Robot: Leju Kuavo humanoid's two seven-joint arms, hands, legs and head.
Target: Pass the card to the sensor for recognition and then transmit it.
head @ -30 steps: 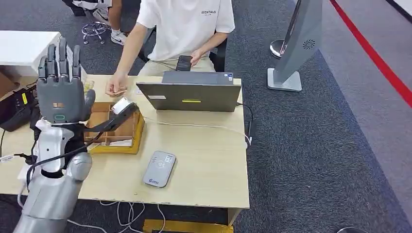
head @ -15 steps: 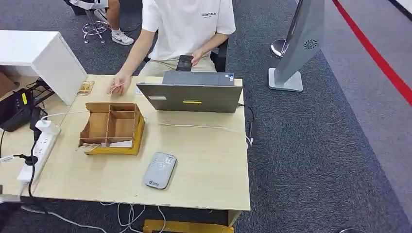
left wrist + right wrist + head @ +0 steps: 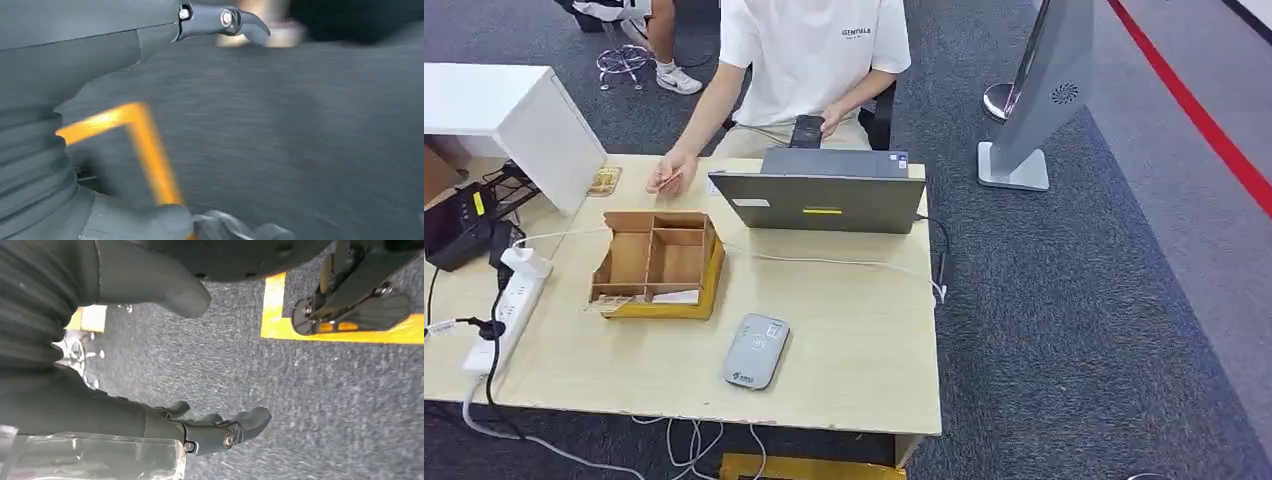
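Here the left hand [image 3: 150,125] hangs over blurred grey carpet [image 3: 300,150], fingers apart, holding nothing. The right hand [image 3: 150,365] (also low, above carpet and a yellow floor line [image 3: 350,332]) is spread too, with a clear plastic piece [image 3: 95,457] beside its fingers. On the table [image 3: 844,330], a card [image 3: 667,179] sits in the person's hand [image 3: 670,170]; the grey card reader [image 3: 755,350] lies near the front edge, by the divided cardboard box [image 3: 656,262].

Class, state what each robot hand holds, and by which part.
Left hand: nothing in it. Right hand: a clear flat piece lies beside its fingers; whether it is gripped cannot be told.
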